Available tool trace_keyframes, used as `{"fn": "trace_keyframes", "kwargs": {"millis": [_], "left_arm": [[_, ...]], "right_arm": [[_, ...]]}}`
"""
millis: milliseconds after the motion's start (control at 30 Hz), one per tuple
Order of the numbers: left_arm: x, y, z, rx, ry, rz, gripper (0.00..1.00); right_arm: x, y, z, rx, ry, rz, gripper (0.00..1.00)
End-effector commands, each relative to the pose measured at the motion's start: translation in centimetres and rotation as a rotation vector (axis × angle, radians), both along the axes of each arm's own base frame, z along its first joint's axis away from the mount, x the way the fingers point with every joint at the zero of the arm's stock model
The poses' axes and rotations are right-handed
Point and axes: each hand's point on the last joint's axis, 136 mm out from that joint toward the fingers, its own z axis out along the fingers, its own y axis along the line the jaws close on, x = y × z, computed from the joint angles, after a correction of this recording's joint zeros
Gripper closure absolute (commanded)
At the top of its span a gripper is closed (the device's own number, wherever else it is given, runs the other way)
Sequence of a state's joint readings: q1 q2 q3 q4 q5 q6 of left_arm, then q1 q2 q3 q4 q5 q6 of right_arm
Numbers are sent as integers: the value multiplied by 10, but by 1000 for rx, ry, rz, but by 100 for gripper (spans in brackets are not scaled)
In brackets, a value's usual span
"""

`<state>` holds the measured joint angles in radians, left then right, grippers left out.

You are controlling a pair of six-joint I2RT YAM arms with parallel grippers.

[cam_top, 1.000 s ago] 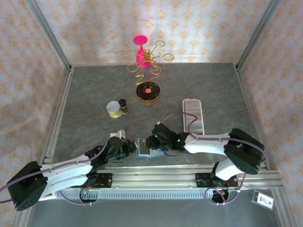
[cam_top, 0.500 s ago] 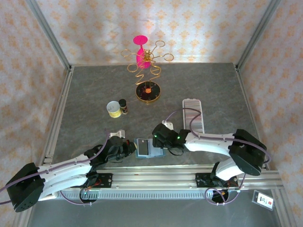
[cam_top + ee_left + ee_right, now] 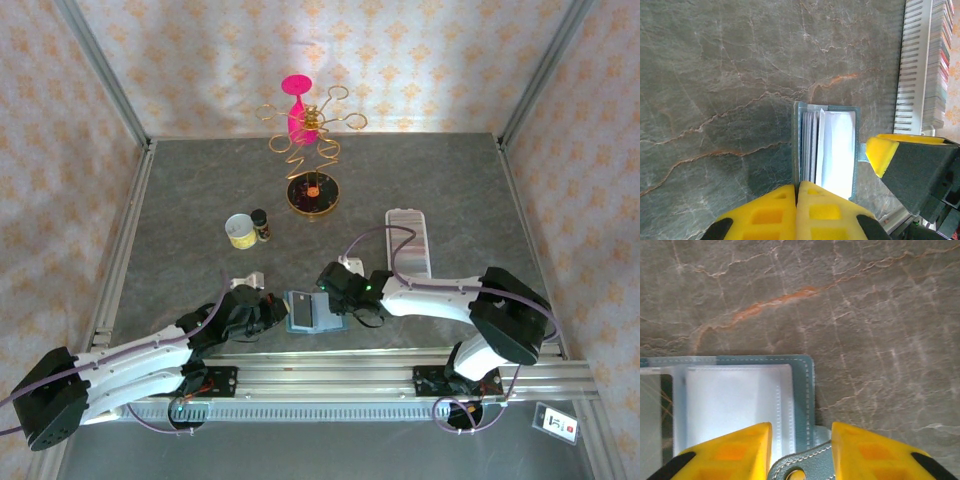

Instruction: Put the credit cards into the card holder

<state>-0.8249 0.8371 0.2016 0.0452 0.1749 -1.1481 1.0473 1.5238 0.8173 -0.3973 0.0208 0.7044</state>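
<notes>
The teal folding wallet (image 3: 306, 312) lies open near the table's front edge, showing clear-white sleeves (image 3: 836, 145). I cannot make out any credit card in them. My left gripper (image 3: 275, 312) is at the wallet's left side. Its yellow pads (image 3: 796, 200) are pressed together, with the wallet's left cover edge running into the seam. My right gripper (image 3: 336, 303) stands open at the wallet's right edge (image 3: 801, 450), and the teal snap strap (image 3: 802, 466) lies between its fingers. The card holder (image 3: 410, 240), a long whitish ridged tray, lies further back on the right, apart from both grippers.
A small yellow-rimmed cup (image 3: 238, 230) and a dark little bottle (image 3: 260, 224) stand at middle left. A gold wire stand with a pink top (image 3: 310, 150) is at the back. A slotted white rail (image 3: 912, 65) runs along the near table edge.
The right gripper has drawn back off the wallet to its right edge, so the open sleeves now show. The left gripper has stayed in place against the wallet's left side.
</notes>
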Motion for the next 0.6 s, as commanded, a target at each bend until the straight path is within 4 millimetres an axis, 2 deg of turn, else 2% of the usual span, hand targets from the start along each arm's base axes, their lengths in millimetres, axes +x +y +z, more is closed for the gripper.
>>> {"fn": "trace_keyframes", "kwargs": {"millis": [0,133,233,333,433,500,567], "left_arm": [[3,-1,9,21,-27,-12,100],[3,1,9,36,-30,-11,100],[2,2,8,41,-29,-11,100],[2,2,7,42,-33,-12,100],[3,2,8,44,-35,-10,100],[4,2,11,48,-37,-10,100],[5,0,15,45,-39,-18,100]], "right_arm": [[5,-15,11,-40,-55,-31,70],[3,-22,11,-47,-62,-51,80],[2,-25,9,-45,-57,-61,81],[0,-28,8,-34,-60,-70,88],[-2,-29,8,-15,-56,-78,91],[-2,-30,10,-3,-65,-90,100],[-2,-28,12,31,-70,-95,100]]}}
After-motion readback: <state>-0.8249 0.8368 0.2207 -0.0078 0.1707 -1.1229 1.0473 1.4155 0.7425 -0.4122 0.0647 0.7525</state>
